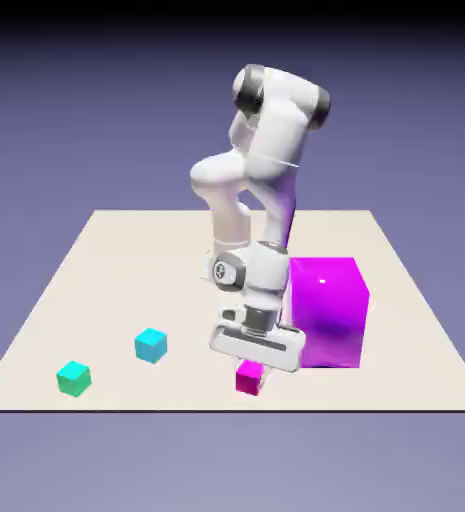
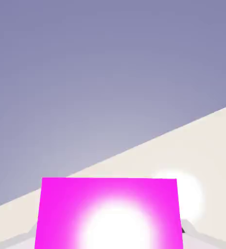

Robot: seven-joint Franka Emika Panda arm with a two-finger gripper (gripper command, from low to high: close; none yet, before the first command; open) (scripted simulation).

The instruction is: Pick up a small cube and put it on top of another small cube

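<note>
magenta-pink small cube [image 1: 249, 377] sits on the beige table [image 1: 126, 270] near its front edge, directly under the gripper [image 1: 253, 362], just in front of the large purple block [image 1: 326, 312]. cyan cube [image 1: 151, 345] and teal cube [image 1: 74, 378] lie well apart toward the exterior view's left.

hand view: small cube [image 2: 108, 213] fills the bottom centre, hiding the fingers; cannot tell whether they grip it.

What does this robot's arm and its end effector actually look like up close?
The arm is glossy white, built of rounded, bulging segments with dark grey bands at the top joints. Near the wrist sits a small round dark marking. The end effector hangs from a wide, flat white bar with a grey collar above it. No cables show. In the hand view its fingers are almost entirely hidden.
</note>
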